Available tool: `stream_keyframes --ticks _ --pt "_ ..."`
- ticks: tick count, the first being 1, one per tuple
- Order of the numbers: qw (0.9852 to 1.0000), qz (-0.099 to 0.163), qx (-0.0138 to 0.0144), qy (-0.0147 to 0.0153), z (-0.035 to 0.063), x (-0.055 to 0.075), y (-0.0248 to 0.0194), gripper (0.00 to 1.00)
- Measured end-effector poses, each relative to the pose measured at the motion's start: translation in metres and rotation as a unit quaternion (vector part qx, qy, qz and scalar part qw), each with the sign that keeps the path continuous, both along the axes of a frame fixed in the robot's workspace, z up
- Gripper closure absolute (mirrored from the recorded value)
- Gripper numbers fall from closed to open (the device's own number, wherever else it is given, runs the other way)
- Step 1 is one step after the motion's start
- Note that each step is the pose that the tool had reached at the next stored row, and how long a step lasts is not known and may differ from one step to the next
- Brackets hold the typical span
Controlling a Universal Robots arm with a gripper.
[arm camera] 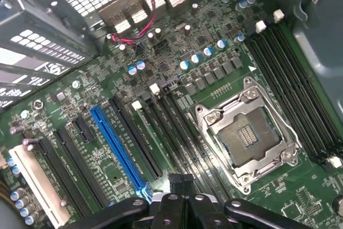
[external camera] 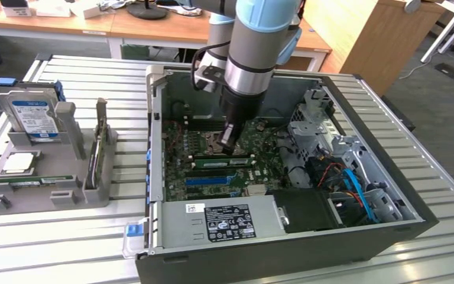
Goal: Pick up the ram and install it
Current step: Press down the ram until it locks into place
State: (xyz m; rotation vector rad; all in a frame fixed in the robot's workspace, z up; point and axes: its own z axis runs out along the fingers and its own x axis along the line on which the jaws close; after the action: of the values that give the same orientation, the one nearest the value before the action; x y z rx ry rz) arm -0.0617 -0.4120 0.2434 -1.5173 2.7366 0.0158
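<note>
My gripper [external camera: 229, 145] hangs inside the open computer case [external camera: 385, 236], low over the motherboard [external camera: 211, 171], its fingers shut with nothing visible between them. In the wrist view the gripper [arm camera: 179, 182] is pressed together above the black memory slots [arm camera: 161, 127] beside the empty processor socket [arm camera: 249, 138]. A long green ram [external camera: 223, 160] lies along those slots just in front of the fingertips; whether they touch it I cannot tell. Another green stick with a white label [external camera: 42, 180] lies flat in the grey holder [external camera: 85, 195] at the exterior view's left.
The holder also carries an upright hard drive [external camera: 30, 112] and a square silver processor [external camera: 20, 163]. Inside the case are the power supply [external camera: 223, 222], a drive cage [external camera: 314, 124], blue and orange cables [external camera: 353, 183], and a blue expansion slot [arm camera: 118, 148]. Wooden desks stand behind.
</note>
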Motion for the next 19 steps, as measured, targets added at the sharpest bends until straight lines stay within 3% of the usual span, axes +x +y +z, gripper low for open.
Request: stream_keyframes --ticks 6,10,13,19 --pt "0.9997 -0.026 0.0 0.0 -0.0007 -0.0009 0.0001 0.89" --pt "0.9985 -0.055 0.0 0.0 -0.001 -0.0011 0.0001 0.89" --pt "0.9969 -0.079 0.0 0.0 -0.0013 -0.0011 0.0001 0.89" --pt "0.9919 -0.127 0.0 0.0 -0.0021 -0.0011 0.0001 0.89"
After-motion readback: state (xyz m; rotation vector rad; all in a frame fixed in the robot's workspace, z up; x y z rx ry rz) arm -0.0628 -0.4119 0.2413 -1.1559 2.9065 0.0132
